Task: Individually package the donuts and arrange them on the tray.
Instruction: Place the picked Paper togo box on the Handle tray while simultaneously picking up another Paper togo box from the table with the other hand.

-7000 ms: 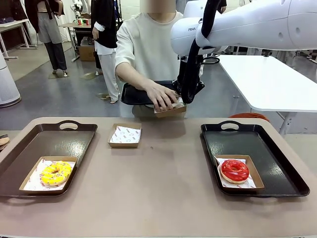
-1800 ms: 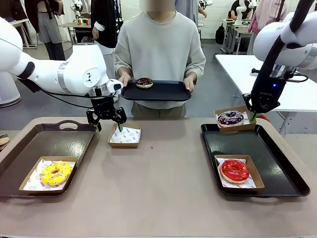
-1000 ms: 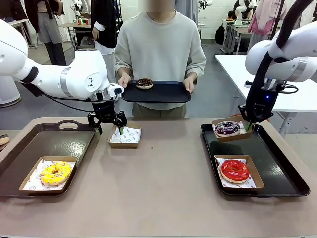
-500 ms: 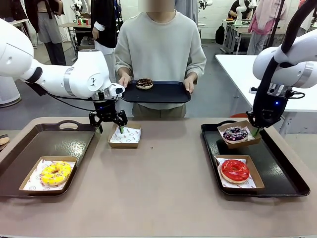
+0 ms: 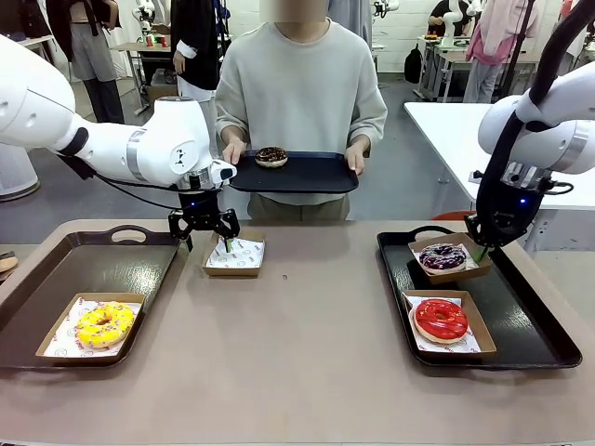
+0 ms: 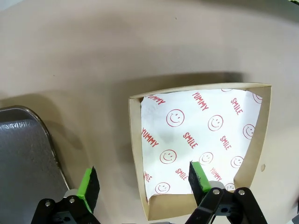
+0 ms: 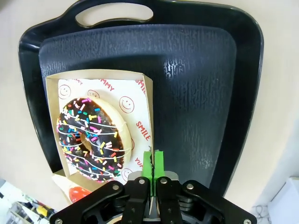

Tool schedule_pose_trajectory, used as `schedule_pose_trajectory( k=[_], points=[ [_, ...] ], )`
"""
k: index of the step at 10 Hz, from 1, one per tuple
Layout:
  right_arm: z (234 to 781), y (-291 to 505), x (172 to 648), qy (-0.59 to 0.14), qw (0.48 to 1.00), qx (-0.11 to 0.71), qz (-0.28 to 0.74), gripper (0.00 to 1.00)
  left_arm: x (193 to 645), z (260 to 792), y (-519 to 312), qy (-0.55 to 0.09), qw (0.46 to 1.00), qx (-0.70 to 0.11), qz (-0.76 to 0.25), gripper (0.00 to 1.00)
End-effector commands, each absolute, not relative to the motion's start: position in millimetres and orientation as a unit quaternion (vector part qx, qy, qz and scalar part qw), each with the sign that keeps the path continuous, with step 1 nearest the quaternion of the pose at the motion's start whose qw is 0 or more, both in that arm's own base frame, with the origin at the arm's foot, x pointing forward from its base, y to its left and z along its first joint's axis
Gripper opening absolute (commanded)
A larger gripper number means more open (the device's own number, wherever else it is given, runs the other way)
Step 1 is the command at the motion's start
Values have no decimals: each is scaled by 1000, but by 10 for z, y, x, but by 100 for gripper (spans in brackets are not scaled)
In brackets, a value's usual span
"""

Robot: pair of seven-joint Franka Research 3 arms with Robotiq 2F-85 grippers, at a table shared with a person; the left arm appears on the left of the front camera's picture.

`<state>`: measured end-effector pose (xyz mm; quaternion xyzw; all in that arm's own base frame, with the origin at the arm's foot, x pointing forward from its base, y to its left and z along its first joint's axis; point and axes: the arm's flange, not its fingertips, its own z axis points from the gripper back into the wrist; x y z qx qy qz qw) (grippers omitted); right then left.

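Note:
My right gripper [image 5: 479, 247] is shut on the rim of a paper box [image 5: 445, 264] that holds a dark donut with purple-white icing [image 5: 442, 256]. The box sits low at the far end of the right tray [image 5: 521, 307]. In the right wrist view the green pads [image 7: 153, 164] pinch the box wall beside the sprinkled donut [image 7: 91, 140]. A red donut [image 5: 440, 319] lies boxed in front of it. My left gripper [image 5: 206, 232] is open over an empty lined box [image 5: 234, 254], its fingers [image 6: 200, 176] straddling that box's wall [image 6: 136, 154]. A yellow donut [image 5: 104, 323] lies boxed on the left tray [image 5: 84, 269].
Across the table a person holds a black tray [image 5: 297, 174] in both hands with a chocolate-brown donut [image 5: 271, 155] on it. The brown tabletop [image 5: 297, 353] between the two trays is bare but for the empty lined box. A white table [image 5: 502, 149] stands behind at right.
My right gripper has carried the boxed dark donut down and right to the far end of the right tray. My left gripper has stayed open and come down over the empty box.

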<state>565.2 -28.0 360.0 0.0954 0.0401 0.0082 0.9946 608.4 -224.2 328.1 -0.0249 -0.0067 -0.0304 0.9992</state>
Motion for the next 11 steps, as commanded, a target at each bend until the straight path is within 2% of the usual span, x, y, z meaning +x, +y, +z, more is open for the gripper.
schedule_pose_trajectory(
  k=[1,7,8,9,10,11],
  points=[
    [3589,-314,5730,32,993,117,5,1,6160,3265,-2302,-6,1000,3,-14,100],
    [3542,-277,5757,41,993,106,-13,1,6180,3202,-2301,-1,1000,4,-6,100],
    [3535,-276,5750,46,993,105,-9,39,6181,3214,-2297,-3,1000,-5,-4,41],
    [3537,-271,5751,46,993,106,-10,61,6181,3244,-2295,-3,1000,-8,-3,40],
    [3536,-268,5751,47,993,106,-11,99,6177,3271,-2290,-5,1000,-9,-3,0],
    [3534,-265,5751,48,993,106,-11,100,6176,3290,-2282,-6,1000,-10,-2,38]
  ],
)
